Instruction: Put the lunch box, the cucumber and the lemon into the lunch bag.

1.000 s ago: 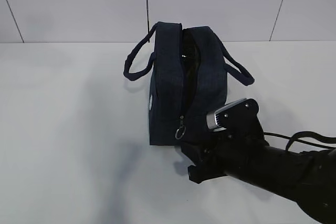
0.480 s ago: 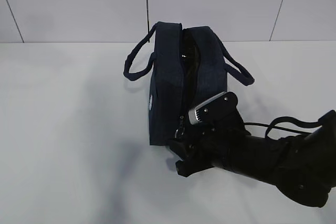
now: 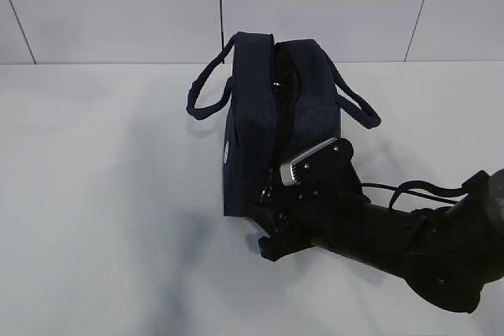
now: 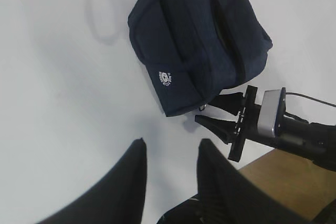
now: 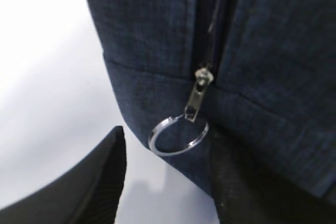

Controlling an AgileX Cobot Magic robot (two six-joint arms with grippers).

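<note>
Item, left of frame: my left claw, jaws parted with only bare white table between them, grasping nothing, parked low in the left wrist view and well apart from the work. Item, centre: the lunch bag, a boxy dark navy fabric case standing at mid-table in the exterior view, one padded loop handle drooping to its left and one to its right, a small white round logo low on its left panel, its top seam parted into a dark slit; what lies inside is too dark to tell, and lunch box, cucumber and lemon show nowhere on the table. Item, centre-right: the zipper pull with its metal ring, hanging at the bag's lower near end, middle of the right wrist view. Item, right: my right claw, jaws released, one finger left of the ring and one just right of it against the fabric, nothing clenched yet. Handling note: I judge the step to be taking the ring; I should centre it between the fingers, close on the metal and not on cloth, then draw along the seam line so the bag does not tip or slide.
</note>
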